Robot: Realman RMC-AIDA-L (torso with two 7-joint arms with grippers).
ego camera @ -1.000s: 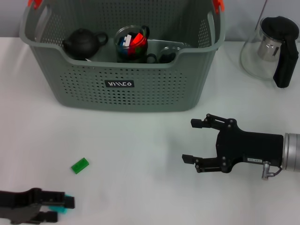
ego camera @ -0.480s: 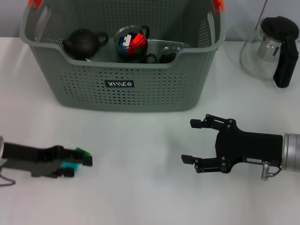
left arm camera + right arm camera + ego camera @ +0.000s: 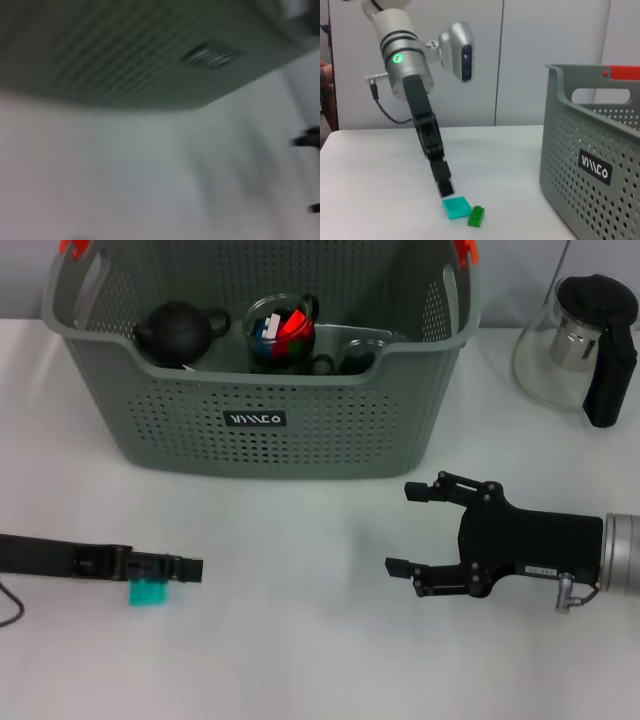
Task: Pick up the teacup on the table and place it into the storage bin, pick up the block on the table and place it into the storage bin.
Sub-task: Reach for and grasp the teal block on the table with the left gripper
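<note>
Left gripper (image 3: 190, 569) low over worktop (image 3: 300, 660) at 8 o'clock, finger state indiscernible, green block (image 3: 476, 216) beside it, hidden in head view, right gripper (image 3: 415, 530) fingers spread empty at 4 o'clock, storage bin (image 3: 262, 420) at 12 o'clock, left wrist view blurred.

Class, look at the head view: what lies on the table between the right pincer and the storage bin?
Nothing: between the right pincer and the storage bin the head view shows only bare white table.
</note>
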